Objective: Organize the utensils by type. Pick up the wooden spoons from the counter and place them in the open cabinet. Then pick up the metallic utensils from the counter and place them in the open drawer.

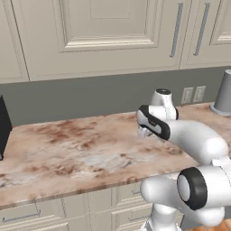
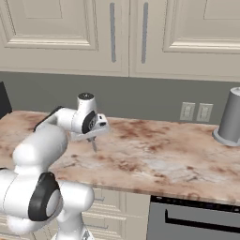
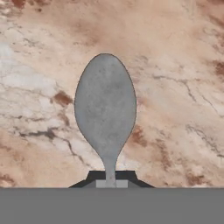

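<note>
My gripper [image 3: 111,179] is shut on the thin neck of a metallic utensil [image 3: 105,109], a spoon with a grey oval head that points away from the hand. The spoon hangs a little above the mottled reddish-brown counter [image 3: 175,87]. In the right base view the gripper [image 2: 93,138] points down over the counter [image 2: 164,154], with the slim utensil [image 2: 94,146] sticking out below it. In the left base view my own forearm covers the hand above the counter [image 1: 67,149]. The wooden spoons, the open cabinet and the open drawer are out of view.
A grey cylindrical container [image 2: 230,117] stands at the counter's back right. A dark appliance [image 1: 3,126] sits at the far left edge. Closed cream wall cabinets [image 2: 112,37] hang above. A grey appliance front [image 2: 197,220] lies under the counter at right.
</note>
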